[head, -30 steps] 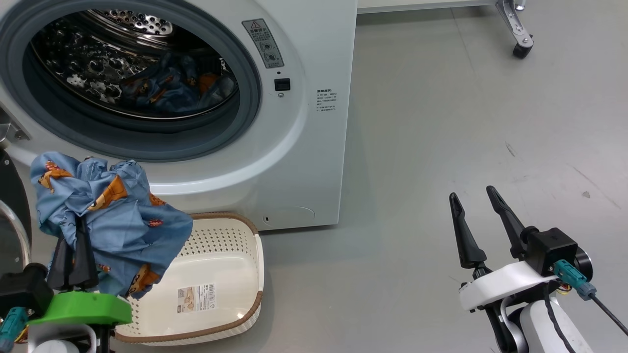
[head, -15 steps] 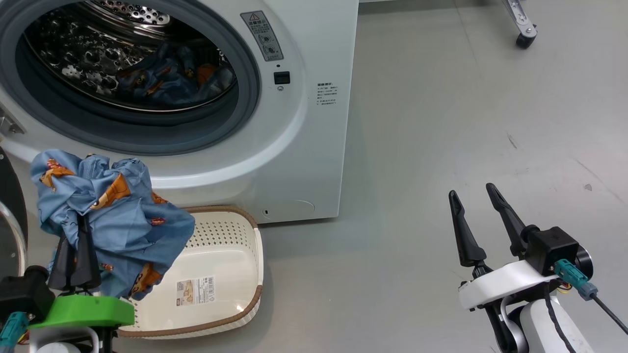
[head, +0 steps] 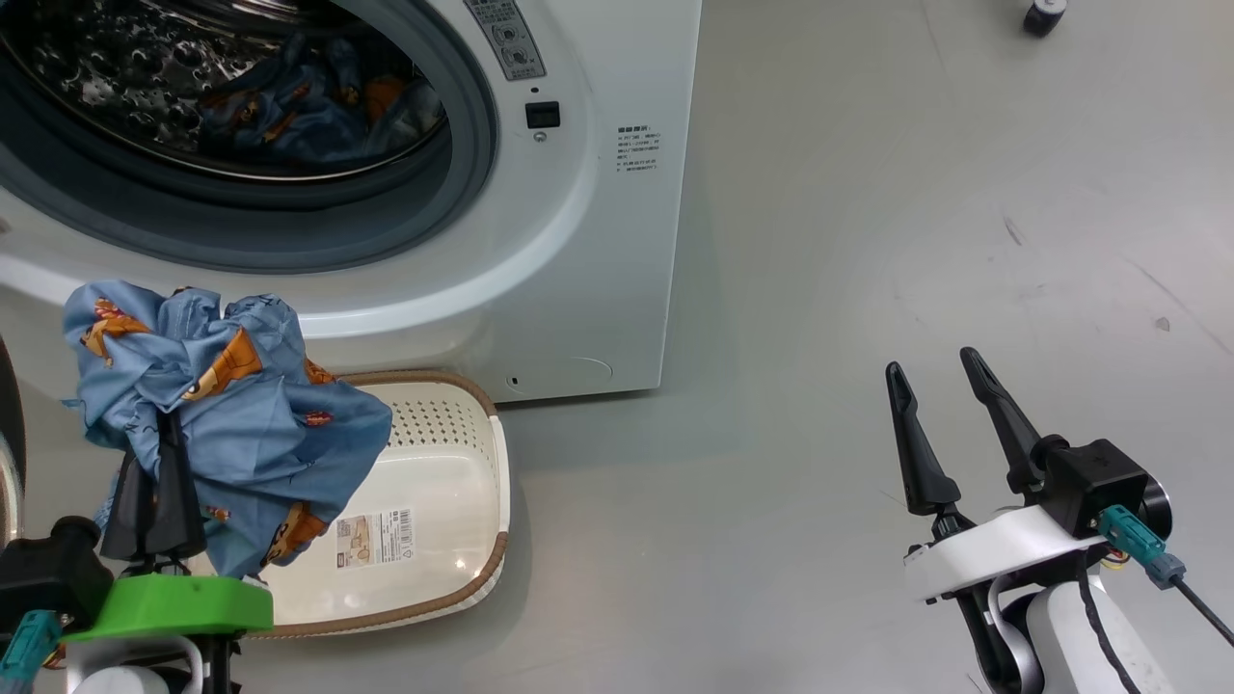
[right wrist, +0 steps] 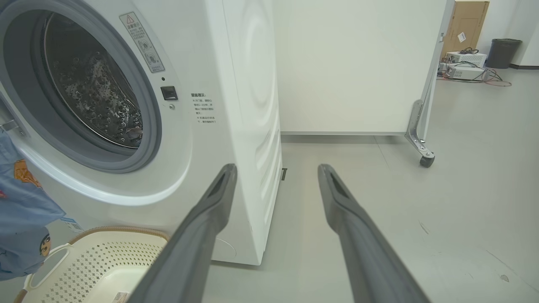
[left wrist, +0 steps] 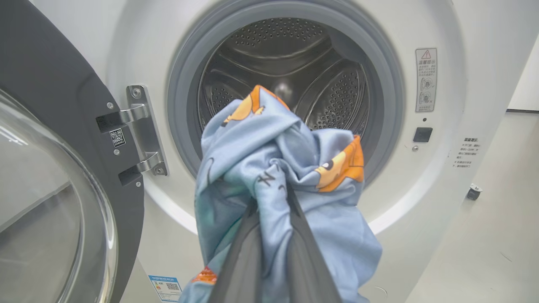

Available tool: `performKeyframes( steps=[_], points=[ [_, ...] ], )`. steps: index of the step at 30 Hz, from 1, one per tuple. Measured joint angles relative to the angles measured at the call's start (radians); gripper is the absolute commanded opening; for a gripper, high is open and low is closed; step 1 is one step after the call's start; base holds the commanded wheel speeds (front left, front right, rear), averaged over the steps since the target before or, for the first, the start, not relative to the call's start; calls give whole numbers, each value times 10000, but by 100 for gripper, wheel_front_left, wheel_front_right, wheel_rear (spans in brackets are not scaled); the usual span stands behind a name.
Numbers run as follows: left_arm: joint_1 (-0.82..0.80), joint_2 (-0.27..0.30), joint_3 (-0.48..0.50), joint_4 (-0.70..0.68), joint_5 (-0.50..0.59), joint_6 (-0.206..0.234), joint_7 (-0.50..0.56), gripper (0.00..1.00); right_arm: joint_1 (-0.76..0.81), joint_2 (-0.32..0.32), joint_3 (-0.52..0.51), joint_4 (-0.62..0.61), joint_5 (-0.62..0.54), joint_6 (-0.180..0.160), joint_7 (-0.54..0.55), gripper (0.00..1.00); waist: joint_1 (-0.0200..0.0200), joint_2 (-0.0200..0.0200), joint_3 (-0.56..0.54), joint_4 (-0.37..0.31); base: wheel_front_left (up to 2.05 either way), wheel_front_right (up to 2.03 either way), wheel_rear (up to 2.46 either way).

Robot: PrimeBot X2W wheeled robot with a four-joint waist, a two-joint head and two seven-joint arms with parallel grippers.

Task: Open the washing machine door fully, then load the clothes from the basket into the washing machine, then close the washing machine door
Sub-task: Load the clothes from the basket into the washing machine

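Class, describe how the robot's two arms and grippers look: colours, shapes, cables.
The left gripper and right gripper each have two long, tapering black fingers. One sits on a green collar, the other on a white collar. The right carries a black box with a teal plug.

clothes (head: pixel 251 424): light blue, printed with orange-brown figures
basket (head: pixel 439 424): cream-white, perforated, rimmed in brown
washing machine (head: pixel 617 270): white
gasket (head: pixel 474 135): grey

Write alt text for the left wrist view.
The left end effector holds a bunched light-blue garment in front of the washing machine's steel drum. The door, black-rimmed with clear glass, stands open at the view's left.
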Motion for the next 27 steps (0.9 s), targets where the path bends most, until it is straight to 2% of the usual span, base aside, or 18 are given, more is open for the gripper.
performKeyframes(
  steps=[27],
  points=[
    [-2510,82,115,397,-31,0,-2,0,-721,8,-21,-556,-2,-4,0,100,1,0,2307,-330,0,0,0]
  ],
)
